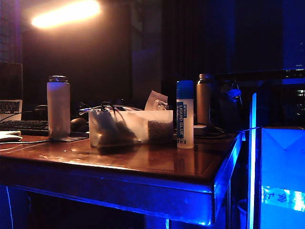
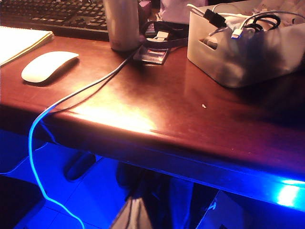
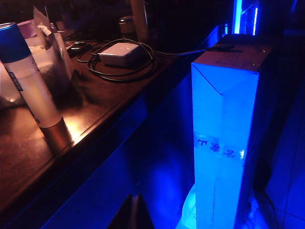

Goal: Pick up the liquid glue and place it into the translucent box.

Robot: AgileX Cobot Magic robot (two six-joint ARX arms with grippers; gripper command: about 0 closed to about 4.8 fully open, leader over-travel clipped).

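On the left part of the bench (image 1: 143, 164) stands a white flask with a dark lid (image 1: 58, 107), with a keyboard (image 1: 24, 126) behind it and a white mouse (image 2: 47, 66) nearer the edge. In the middle sits the translucent box (image 1: 131, 126), with dark cables (image 2: 259, 20) lying in it. Just to the right of the box, very close to its wall, the liquid glue (image 1: 185, 114) stands upright on the bench with its blue cap on top. Behind it there is a brown metal bottle (image 1: 204, 98), and a tall box (image 3: 228, 138) stands on the floor beside the bench.

The task looks not yet begun: the glue is outside the box and nothing holds it. Picking it up and putting it in are both left.

The left gripper is in view, and its jaws are closed. The right gripper is also in view, away from the glue, and its jaws are closed on nothing.
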